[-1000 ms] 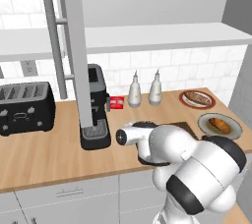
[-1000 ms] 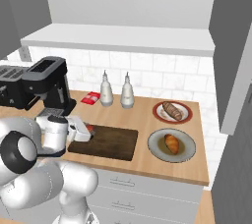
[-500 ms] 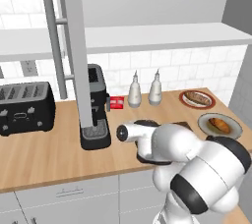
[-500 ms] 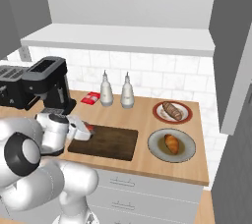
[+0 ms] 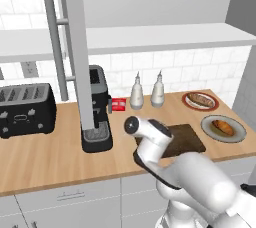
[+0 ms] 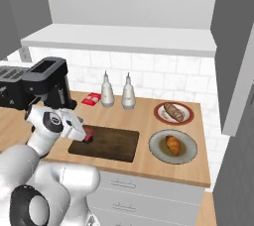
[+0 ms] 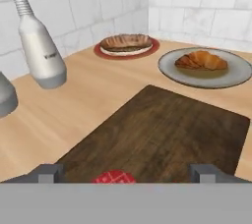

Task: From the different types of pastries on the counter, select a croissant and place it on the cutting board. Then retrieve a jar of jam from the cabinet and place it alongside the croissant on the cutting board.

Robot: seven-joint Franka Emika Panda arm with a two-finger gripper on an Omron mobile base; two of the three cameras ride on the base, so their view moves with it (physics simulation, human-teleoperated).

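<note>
While the gripper is open around the jam jar on the cutting board, it looks small, rigid, smooth — best pinched mid-body.

— how is the arm posed?
— the white arm is bent forward and low, its wrist turned level and its hand carried close above a surface.
— and the gripper?
— its two dark fingertips are seen set wide apart, a small red item lying between them; it is not gripped.
</note>
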